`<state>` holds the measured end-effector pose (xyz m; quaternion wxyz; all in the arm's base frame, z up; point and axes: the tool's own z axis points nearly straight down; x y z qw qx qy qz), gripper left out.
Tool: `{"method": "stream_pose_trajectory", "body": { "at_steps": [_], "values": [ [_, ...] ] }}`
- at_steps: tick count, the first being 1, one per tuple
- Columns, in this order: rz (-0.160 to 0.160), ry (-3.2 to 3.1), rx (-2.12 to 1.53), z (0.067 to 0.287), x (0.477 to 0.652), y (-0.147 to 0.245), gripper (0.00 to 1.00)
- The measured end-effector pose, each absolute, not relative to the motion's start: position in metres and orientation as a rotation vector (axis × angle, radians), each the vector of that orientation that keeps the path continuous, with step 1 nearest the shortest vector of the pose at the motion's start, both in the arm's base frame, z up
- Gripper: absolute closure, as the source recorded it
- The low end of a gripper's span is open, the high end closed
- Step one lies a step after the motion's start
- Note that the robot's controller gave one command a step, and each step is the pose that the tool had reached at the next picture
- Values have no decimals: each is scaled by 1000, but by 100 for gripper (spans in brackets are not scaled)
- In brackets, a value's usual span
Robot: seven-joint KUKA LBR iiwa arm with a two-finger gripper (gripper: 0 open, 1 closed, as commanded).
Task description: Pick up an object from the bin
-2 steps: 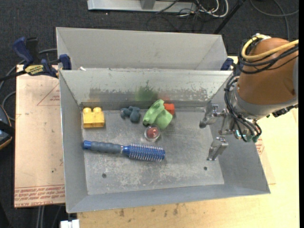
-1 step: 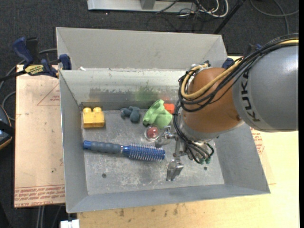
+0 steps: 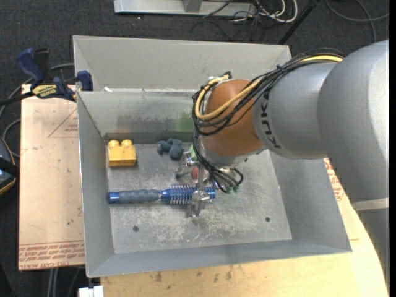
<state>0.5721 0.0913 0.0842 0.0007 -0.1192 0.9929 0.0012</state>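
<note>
My gripper (image 3: pixel 197 198) reaches down at the middle of the bin floor, right over the bristle end of a blue-handled brush (image 3: pixel 145 196). The brush lies flat, its handle pointing left and its blue wire coil by my fingertips. Whether the fingers are round the coil I cannot tell. A small red and green thing (image 3: pixel 230 188) peeks out just right of the gripper, mostly hidden under the wrist.
A yellow toy brick (image 3: pixel 121 153) sits at the left of the bin floor. A dark blue-grey lump (image 3: pixel 169 146) lies by the back wall, just left of the arm. The arm's orange cover and cables hide the bin's centre right.
</note>
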Motion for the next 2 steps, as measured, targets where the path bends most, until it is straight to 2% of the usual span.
{"method": "stream_pose_trajectory", "body": {
  "at_steps": [1, 2],
  "values": [
    [1, 3118, -372, 88, 571, 90, 100],
    [0, 3099, -453, 207, 570, 72, 100]
  ]
}}
